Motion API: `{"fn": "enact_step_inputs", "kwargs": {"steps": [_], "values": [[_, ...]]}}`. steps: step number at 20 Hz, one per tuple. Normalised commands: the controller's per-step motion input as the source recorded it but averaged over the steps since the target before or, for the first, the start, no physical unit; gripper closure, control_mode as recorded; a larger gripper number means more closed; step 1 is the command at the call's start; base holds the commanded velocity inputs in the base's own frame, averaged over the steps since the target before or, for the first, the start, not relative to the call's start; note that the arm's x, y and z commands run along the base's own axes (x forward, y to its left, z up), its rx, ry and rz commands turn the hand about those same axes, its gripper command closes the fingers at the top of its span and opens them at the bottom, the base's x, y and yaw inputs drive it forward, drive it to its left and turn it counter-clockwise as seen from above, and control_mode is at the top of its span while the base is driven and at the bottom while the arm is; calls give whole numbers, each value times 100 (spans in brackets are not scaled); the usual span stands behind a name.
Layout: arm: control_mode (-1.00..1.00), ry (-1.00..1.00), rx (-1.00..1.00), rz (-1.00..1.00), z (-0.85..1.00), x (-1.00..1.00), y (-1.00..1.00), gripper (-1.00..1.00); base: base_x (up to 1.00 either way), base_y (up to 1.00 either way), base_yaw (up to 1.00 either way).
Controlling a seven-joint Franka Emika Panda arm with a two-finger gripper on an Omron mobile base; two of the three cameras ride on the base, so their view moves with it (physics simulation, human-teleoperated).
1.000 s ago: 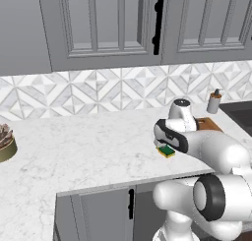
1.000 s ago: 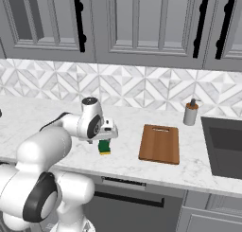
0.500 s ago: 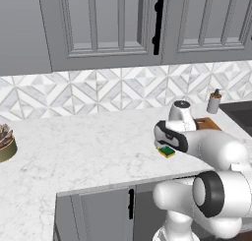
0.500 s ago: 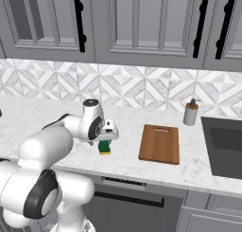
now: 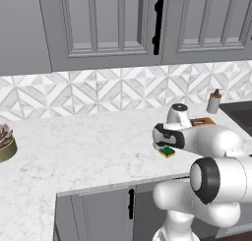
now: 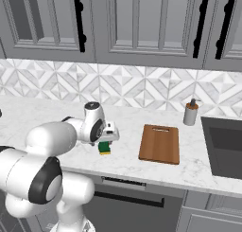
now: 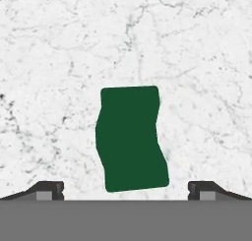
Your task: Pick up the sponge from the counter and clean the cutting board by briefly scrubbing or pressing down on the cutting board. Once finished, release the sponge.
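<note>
Hidden: in both base views the hand leaves most of the sponge (image 5: 167, 151) in view, so we see its green top and yellow edge; the board (image 5: 202, 121) in the left base view is a thin brown strip behind the arm.
Cut off: in the hand view we get only the fingertips (image 7: 49, 190) at the bottom edge, one to each side.
Hard to make out: whether the sponge's underside is yellow cannot be checked from the hand view, where we see its dark green top alone.
Arm: we see it folded low over the counter (image 6: 56, 108), hand pointing straight down over the sponge, elbow bulking in the foreground.
Gripper (image 7: 126, 191): jaws spread wide, one tip on each side of the sponge with marble showing between; we see no contact.
Sponge: lies flat on the counter near its front edge, directly under the hand, its outline slightly wavy.
Board: flat on the counter in the right base view (image 6: 160, 144), well apart from the sponge, toward the sink (image 6: 226, 150).
Dispenser (image 6: 190, 113): upright behind the board, by the backsplash.
</note>
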Motion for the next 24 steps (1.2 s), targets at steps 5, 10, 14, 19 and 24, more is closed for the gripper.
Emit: {"fn": "enact_step_inputs", "kwargs": {"steps": [5,10,14,19,24], "values": [[-100,0,0,0,-26,5,0,-100,0,0,0],[-100,0,0,0,-22,8,0,-100,0,0,0],[-100,0,0,0,-21,17,0,-100,0,0,0],[-100,0,0,4,-13,4,0,-100,0,0,0],[-100,0,0,3,-13,10,0,-100,0,0,0]]}}
